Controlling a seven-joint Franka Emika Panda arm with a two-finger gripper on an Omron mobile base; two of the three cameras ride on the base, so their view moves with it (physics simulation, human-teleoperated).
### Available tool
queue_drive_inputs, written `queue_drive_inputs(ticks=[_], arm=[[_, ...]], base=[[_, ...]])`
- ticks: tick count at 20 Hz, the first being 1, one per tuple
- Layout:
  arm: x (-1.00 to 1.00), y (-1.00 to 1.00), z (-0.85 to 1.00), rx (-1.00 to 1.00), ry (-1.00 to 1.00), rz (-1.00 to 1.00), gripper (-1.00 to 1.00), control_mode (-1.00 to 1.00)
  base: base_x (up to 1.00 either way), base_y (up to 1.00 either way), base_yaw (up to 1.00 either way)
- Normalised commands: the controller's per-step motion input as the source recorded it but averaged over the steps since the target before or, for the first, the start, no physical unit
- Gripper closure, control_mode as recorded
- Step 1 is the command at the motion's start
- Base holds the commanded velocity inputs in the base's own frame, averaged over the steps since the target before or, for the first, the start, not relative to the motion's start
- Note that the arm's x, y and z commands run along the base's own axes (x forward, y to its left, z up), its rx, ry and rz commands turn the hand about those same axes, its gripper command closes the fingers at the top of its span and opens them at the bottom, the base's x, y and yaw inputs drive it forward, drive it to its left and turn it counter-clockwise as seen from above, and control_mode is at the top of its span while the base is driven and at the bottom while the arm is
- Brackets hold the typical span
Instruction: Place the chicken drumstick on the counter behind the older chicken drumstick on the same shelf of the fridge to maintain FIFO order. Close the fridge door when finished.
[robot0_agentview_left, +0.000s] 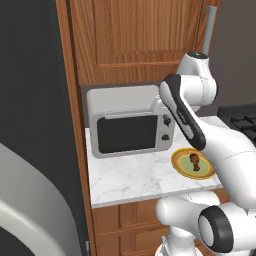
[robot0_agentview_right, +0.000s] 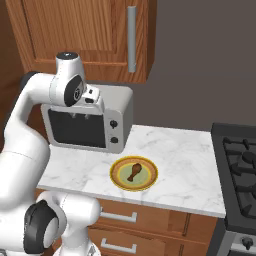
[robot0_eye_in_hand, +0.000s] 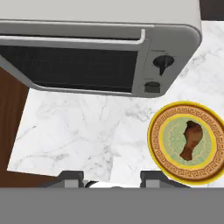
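Marble counter (robot0_agentview_right: 175, 150): one plate (robot0_agentview_right: 150, 176), one chicken drumstick (robot0_agentview_right: 134, 172), one microwave (robot0_agentview_right: 87, 122).

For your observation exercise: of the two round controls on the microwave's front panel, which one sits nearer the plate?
The lower knob, below the upper knob and nearer the counter, is closer to the plate.

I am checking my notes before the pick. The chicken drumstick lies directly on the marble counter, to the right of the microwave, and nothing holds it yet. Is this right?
Not quite. The chicken drumstick does not lie directly on the marble counter; it lies on a round yellow-rimmed plate that stands on it, as the right base view shows. The rest holds: it is right of the microwave, and nothing holds it.
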Motion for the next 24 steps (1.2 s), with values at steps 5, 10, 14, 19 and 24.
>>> queue_drive_inputs(ticks=[5, 10, 14, 19, 24], arm=[[-0.22, -0.09, -0.08, 0.02, -0.05, -0.01, -1.00, -1.00], [-0.29, -0.86, -0.60, 0.19, -0.03, -0.10, -1.00, -1.00], [-0.12, -0.86, -0.76, 0.11, 0.15, -0.19, -1.00, -1.00], [0.00, -0.24, -0.46, 0.00, 0.07, -0.02, -1.00, -1.00], [0.01, -0.12, -0.78, 0.00, 0.01, -0.01, -1.00, -1.00]], base=[[0.00, 0.00, 0.00], [0.00, 0.00, 0.00], [0.00, 0.00, 0.00], [0.00, 0.00, 0.00], [0.00, 0.00, 0.00]])
